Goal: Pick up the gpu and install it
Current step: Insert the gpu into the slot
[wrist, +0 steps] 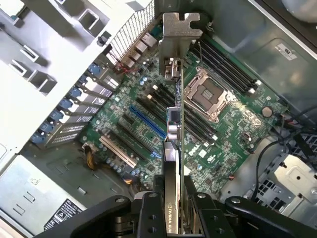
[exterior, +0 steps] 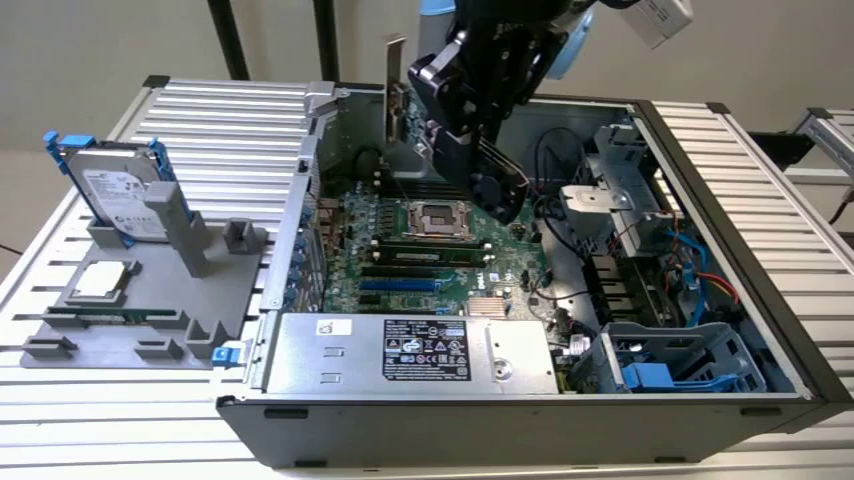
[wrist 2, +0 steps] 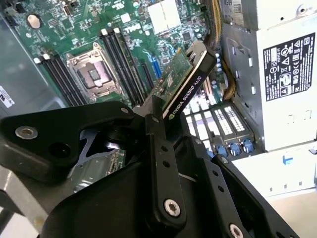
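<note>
Green-and-black gpu (wrist: 173,129) on edge, aloft above the motherboard (wrist: 233,144)

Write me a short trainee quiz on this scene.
1. True or false: the hand is shut on the gpu.
2. The gpu is held above: A) the motherboard; B) the hard drive; C) the power supply.
3. Fill in: in the exterior view, the hard drive stands outside the case, on that view's ____.
Key: 1 true; 2 A; 3 left.
</note>
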You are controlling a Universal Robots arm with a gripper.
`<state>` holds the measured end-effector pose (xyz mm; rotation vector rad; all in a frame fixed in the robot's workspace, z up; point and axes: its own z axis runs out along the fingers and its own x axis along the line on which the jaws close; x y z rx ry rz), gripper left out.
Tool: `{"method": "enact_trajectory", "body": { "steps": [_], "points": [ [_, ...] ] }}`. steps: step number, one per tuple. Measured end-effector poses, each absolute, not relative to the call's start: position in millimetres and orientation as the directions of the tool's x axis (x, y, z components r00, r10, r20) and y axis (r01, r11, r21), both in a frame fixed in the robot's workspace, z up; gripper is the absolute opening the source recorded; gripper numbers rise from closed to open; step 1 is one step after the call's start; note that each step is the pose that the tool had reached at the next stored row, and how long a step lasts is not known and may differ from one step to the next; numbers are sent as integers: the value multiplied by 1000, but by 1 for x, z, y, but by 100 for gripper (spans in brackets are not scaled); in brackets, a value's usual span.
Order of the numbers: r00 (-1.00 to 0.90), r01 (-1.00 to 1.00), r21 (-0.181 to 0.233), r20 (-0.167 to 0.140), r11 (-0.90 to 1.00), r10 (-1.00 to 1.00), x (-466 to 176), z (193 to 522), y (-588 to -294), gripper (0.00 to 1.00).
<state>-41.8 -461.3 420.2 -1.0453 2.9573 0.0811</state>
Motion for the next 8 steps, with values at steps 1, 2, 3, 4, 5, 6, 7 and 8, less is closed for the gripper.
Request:
{"method": "enact_trajectory", "body": {
  "steps": [1,2,3,4,5,6,7,8],
  "points": [
    [-772,-636,47,-21,770,-636,-42,420,-461,0],
    [-765,-643,47,-21,764,-643,-42,420,-461,0],
    [-759,-651,47,-21,758,-651,-42,420,-461,0],
    [-753,-658,47,-21,751,-658,-42,420,-461,0],
    [-746,-666,47,-21,745,-665,-42,420,-461,0],
    [-740,-672,47,-21,739,-672,-42,420,-461,0],
    [-734,-679,47,-21,733,-679,-42,420,-461,0],
    [-728,-686,47,-21,726,-685,-42,420,-461,0]
  ]
}}
